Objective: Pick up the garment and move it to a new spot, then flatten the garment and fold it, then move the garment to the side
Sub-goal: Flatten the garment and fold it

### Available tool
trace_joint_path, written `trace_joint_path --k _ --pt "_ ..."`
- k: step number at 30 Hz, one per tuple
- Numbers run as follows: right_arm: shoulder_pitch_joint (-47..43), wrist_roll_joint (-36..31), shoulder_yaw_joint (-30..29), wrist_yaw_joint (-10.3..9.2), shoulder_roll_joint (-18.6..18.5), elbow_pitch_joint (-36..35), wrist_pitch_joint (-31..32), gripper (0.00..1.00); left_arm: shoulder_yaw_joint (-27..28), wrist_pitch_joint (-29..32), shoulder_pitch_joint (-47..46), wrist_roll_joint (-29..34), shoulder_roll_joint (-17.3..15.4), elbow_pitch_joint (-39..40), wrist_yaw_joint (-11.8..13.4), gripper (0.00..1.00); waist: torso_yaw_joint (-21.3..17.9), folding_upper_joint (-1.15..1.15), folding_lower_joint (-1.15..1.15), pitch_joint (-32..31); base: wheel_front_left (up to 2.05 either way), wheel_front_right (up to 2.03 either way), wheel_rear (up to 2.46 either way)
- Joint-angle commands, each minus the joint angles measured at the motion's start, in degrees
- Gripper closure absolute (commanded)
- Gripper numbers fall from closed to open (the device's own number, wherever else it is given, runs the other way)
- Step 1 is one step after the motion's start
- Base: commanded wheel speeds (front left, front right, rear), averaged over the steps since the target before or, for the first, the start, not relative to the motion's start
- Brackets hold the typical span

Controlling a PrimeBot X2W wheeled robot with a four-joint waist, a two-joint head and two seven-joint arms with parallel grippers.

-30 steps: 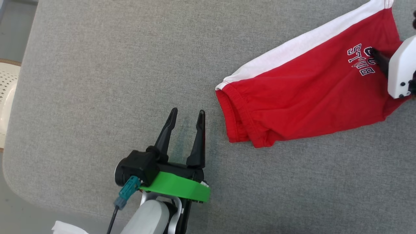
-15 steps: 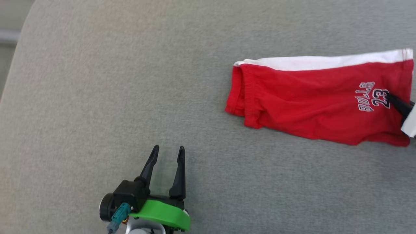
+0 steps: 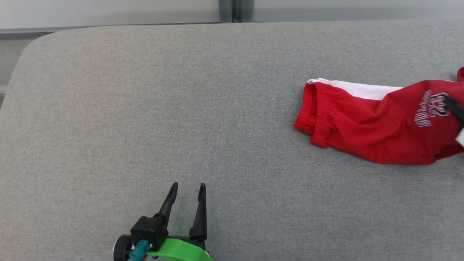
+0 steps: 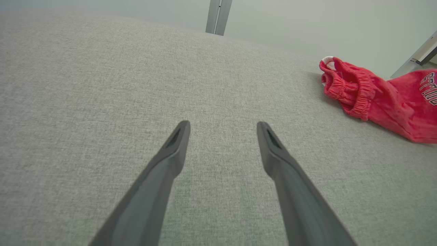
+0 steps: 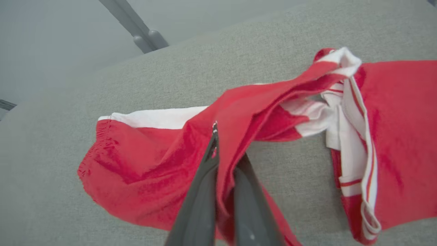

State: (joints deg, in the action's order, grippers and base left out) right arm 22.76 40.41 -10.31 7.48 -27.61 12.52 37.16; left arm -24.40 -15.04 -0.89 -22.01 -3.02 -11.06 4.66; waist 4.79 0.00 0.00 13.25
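Presently, one red garment (image 3: 362,127) with a white side band lies beside another red one at the robot's right end of the grey cloth-covered table (image 3: 145,108). Its waistband end is flat and its printed end is drawn up into a ridge. Right gripper (image 5: 227,143): closed on that ridge, a fold of red cloth pinched between both fingers. Left gripper (image 3: 186,185): jaws spread, holding nothing, low over bare table and well apart from the garment. Step in hand, by judgement: folding, the printed end being brought over towards the waistband end; setting aside is not yet done. The next move calls for laying the held end over the rest of the garment, then opening the right gripper. Count: two garments, two grippers, one table.
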Motion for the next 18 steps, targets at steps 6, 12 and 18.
trace_joint_path --k 6,12,18 --pt "3.3 -4.7 8.1 0.02 7.9 -9.1 8.0 1.00 -1.5 -0.2 -2.1 -1.8 0.1 -0.2 0.7 0.00 -0.1 0.00 0.00 0.6 0.00 0.00 0.00" --pt "8.5 -13.2 12.3 0.02 15.6 -4.2 10.7 1.00 -3.9 -0.2 -6.0 -3.4 0.1 -1.2 0.8 0.00 1.5 0.00 0.00 2.3 0.00 0.00 0.00" --pt "8.8 -17.4 14.1 0.02 18.6 -0.2 8.9 1.00 -4.5 -0.2 -7.4 -4.0 0.0 -2.4 0.3 0.00 3.6 0.00 0.00 2.3 0.00 0.00 0.00"
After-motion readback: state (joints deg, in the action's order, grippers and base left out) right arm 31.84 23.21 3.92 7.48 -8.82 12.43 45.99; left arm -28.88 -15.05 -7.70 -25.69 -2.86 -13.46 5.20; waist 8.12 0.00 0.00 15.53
